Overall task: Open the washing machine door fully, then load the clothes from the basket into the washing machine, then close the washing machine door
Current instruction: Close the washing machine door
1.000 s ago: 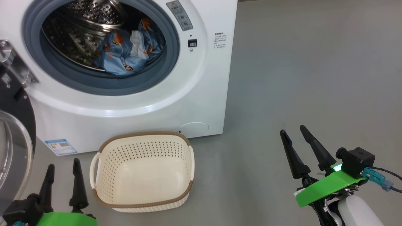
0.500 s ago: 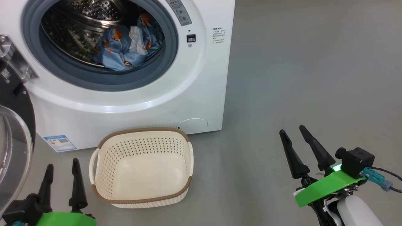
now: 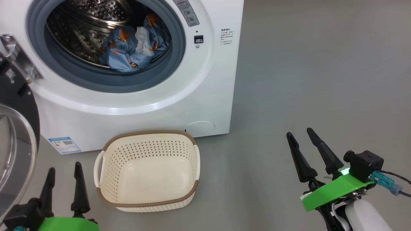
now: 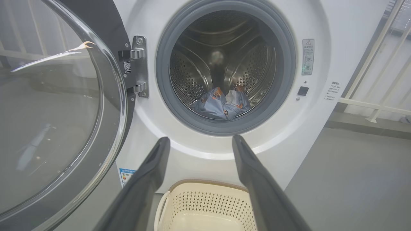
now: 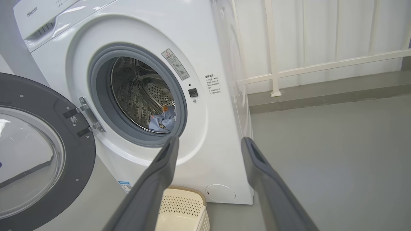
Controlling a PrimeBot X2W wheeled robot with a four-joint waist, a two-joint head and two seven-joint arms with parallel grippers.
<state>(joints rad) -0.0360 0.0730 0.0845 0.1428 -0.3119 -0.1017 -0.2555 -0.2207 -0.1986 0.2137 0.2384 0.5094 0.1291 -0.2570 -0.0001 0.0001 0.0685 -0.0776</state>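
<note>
The white washing machine [image 3: 205, 80] stands with its door [image 3: 16, 141] swung wide to the left on a metal hinge [image 4: 139, 67]. Light-blue bear-print clothes [image 3: 131, 51] lie inside the steel drum, also visible as clothes [image 4: 221, 104] in the left wrist view. On the floor before the machine sits the cream basket [image 3: 147, 170] with nothing in it. My left gripper [image 3: 64, 168] is open at the lower left, just left of the basket. Well to the right of the basket, my right gripper [image 3: 300, 133] hangs open over bare floor.
Grey floor [image 3: 321, 80] stretches to the right of the machine. A white railing and wall [image 5: 321, 64] run behind it. The open door's glass bowl [image 4: 48, 106] bulges close beside my left arm. A blue label sticker [image 3: 64, 145] marks the machine's lower front.
The whole head view has shifted a little, so the camera moved. Both grippers stay open in the same spots, and the clothes and basket lie as before.
</note>
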